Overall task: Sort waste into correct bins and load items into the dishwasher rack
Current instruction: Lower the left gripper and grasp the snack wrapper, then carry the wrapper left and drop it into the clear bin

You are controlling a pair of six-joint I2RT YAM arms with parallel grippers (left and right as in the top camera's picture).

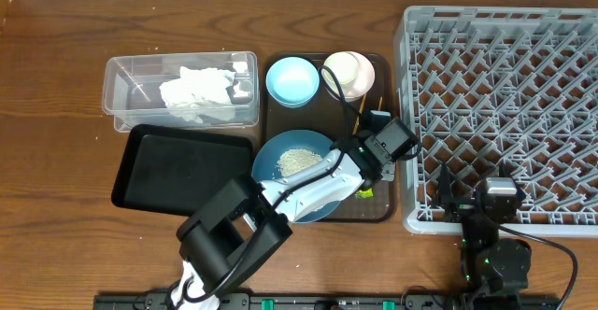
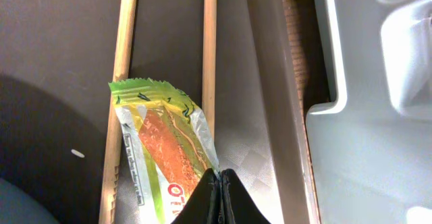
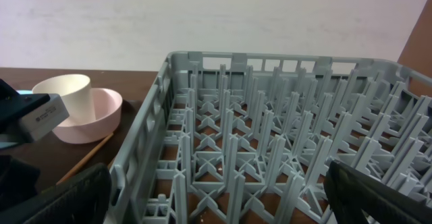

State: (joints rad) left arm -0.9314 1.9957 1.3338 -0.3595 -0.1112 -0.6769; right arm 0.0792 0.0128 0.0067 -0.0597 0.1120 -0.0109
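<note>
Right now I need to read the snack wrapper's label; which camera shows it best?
Left wrist: the wrapper is close up, print visible, by the chopsticks. Overhead shows it only as a yellow-green speck; right wrist doesn't show it.

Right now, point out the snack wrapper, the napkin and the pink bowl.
snack wrapper (image 2: 165, 150), left wrist view, orange middle.
napkin (image 1: 196, 93), overhead view, crumpled centre.
pink bowl (image 3: 102, 121), right wrist view, outer wall.

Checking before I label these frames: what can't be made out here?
Snack wrapper: left wrist view, lower end cut off by the bottom edge, partly behind the left gripper.
Dark-blue plate: overhead, right side hidden under the left arm.
Chopsticks: left wrist view, far ends cut off by the top edge.
</note>
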